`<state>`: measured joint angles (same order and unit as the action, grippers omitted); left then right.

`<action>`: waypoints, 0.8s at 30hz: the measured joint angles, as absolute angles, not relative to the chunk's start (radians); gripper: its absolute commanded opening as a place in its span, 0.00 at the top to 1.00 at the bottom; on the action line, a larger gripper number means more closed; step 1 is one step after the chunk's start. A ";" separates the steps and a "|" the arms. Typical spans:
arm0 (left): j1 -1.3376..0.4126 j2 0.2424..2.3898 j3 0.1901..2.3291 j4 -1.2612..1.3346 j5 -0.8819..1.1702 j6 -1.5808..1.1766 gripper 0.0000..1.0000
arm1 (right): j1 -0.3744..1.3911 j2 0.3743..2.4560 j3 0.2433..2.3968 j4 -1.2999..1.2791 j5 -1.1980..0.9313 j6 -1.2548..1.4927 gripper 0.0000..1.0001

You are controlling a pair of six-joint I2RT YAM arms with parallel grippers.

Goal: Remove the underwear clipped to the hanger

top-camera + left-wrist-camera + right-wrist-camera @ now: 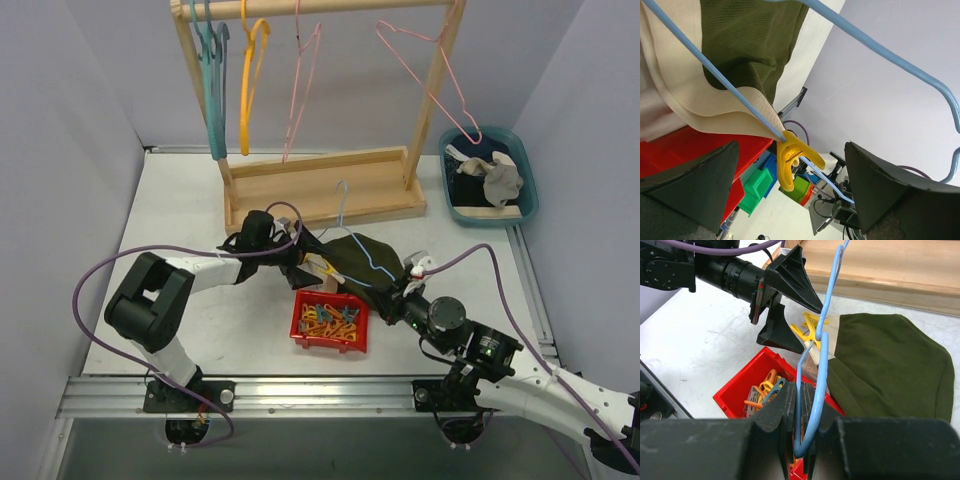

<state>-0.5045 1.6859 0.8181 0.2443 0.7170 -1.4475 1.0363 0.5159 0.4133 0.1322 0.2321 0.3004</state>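
Observation:
A dark olive-black brief [362,256] with a pale waistband [675,75] hangs on a light blue wire hanger [350,232], low over the table. A yellow clip [790,160] pins the waistband to the hanger wire. My left gripper [305,258] is open, and the clip sits between its fingers [695,185] without touching them. My right gripper [807,390] is shut on the hanger's wire [812,405] at its other end. In the right wrist view the clip [810,327] shows just in front of the left fingers [790,280].
A red bin [300,330] of loose yellow and orange clips sits under the hanger. A wooden rack [320,190] with several empty hangers stands behind. A teal basket [528,190] at the right holds a grey-beige brief [502,178] and a dark cloth [470,166].

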 measured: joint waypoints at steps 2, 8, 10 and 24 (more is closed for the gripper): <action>-0.505 1.686 0.823 0.249 0.721 -1.453 0.10 | 1.039 0.519 0.414 0.133 0.238 0.297 1.00; -0.505 1.686 0.822 0.324 0.739 -1.483 0.41 | 1.046 0.524 0.416 0.135 0.255 0.290 1.00; -0.505 1.687 0.815 0.363 0.746 -1.499 0.53 | 1.048 0.524 0.417 0.136 0.262 0.287 1.00; -0.511 1.740 0.761 0.551 0.789 -1.576 0.85 | 1.048 0.523 0.432 0.138 0.314 0.283 1.00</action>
